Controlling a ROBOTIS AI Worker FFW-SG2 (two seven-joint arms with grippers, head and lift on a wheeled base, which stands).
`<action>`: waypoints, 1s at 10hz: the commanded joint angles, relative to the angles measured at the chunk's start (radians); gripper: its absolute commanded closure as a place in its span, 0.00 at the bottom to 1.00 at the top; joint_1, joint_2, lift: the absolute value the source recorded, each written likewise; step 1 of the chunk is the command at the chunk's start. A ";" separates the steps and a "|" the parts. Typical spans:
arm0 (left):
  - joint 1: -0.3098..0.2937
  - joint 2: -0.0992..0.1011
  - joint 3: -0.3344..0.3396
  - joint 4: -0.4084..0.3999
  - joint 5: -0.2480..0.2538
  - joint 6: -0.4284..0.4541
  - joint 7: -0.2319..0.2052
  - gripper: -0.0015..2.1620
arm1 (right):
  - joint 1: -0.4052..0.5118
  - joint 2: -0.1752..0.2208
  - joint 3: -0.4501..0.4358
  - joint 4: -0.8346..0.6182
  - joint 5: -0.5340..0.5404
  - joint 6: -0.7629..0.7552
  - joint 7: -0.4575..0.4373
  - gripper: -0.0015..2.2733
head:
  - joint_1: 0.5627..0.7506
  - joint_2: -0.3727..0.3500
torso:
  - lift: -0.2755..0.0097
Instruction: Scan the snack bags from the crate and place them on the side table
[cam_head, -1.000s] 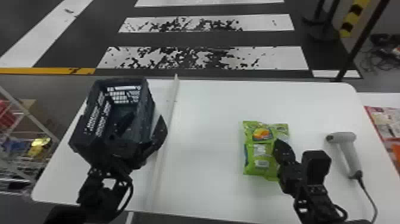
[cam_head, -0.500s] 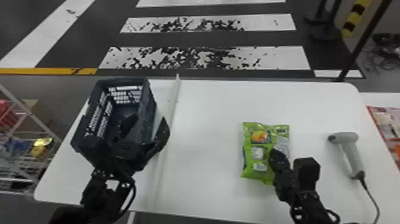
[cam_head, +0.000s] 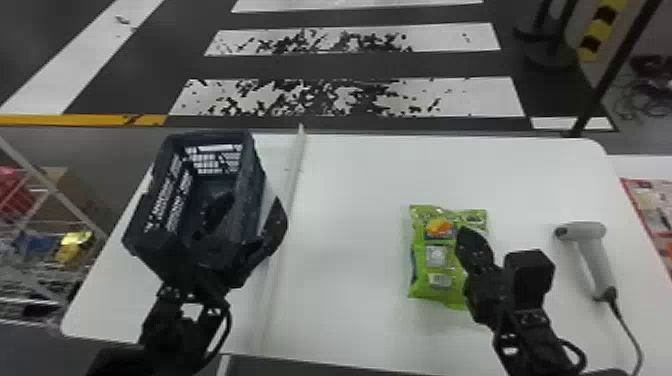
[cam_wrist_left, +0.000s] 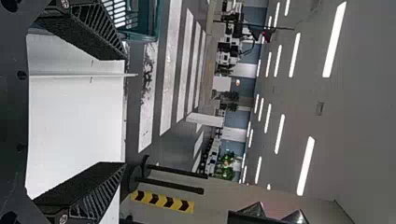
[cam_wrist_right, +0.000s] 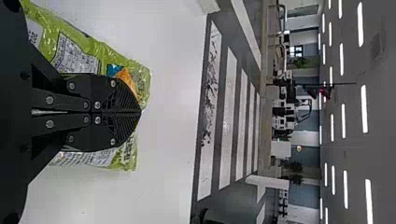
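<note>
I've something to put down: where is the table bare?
The widest bare patch on the table lies between the strip and the green bag. Another runs from the bag and scanner to the far edge. It's crowded at the crate, by the left gripper, and where the right gripper hangs over the bag.

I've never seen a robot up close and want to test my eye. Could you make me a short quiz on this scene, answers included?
1. True or false: the scanner lies to the right of the green packaging.
2. The right gripper is: a) wide open; b) shut; c) holding the scanner.
3. Which gripper is nearer the crate?

Key: 1 true; 2 b; 3 the left gripper.
</note>
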 joint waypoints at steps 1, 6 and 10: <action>0.000 0.000 0.000 -0.002 0.000 0.000 -0.001 0.03 | 0.007 0.000 0.035 -0.019 0.009 0.010 0.023 0.99 | 0.70 0.68 | 0.79; -0.002 0.000 0.000 -0.002 0.000 0.000 -0.001 0.03 | -0.072 0.003 0.136 0.059 0.052 0.059 0.069 0.99 | 0.70 0.82 | 0.79; -0.003 0.000 0.000 0.001 0.000 0.000 -0.001 0.03 | -0.139 0.009 0.164 0.144 0.065 0.129 0.075 0.99 | 0.70 0.85 | 0.79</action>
